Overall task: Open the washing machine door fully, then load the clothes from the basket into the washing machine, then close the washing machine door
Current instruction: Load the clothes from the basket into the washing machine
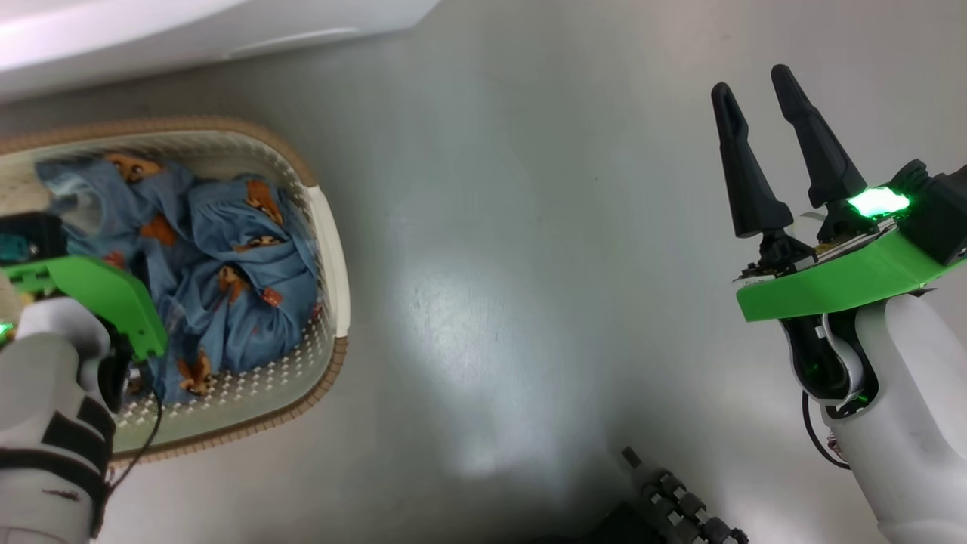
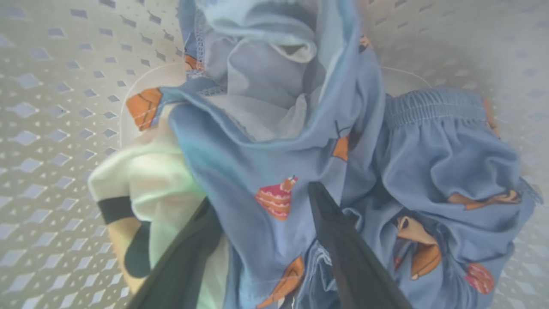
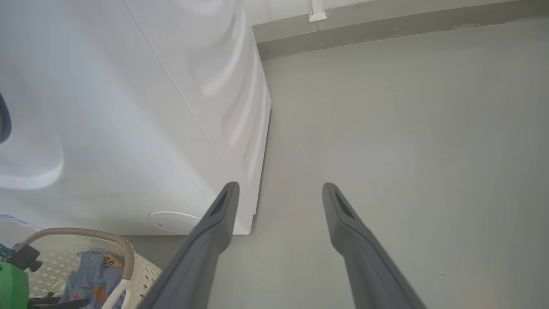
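Down in the basket (image 1: 332, 249): left pincer (image 2: 262, 197).
Its spread fingers (image 2: 343, 249) straddle a fold of the clothes (image 1: 234, 279); right pincer (image 1: 752, 81) hangs open above the floor (image 1: 529, 227).

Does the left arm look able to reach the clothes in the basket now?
Probably yes: the left gripper is open down in the basket, fingers either side of a fold of the clothes, blue cloth between.
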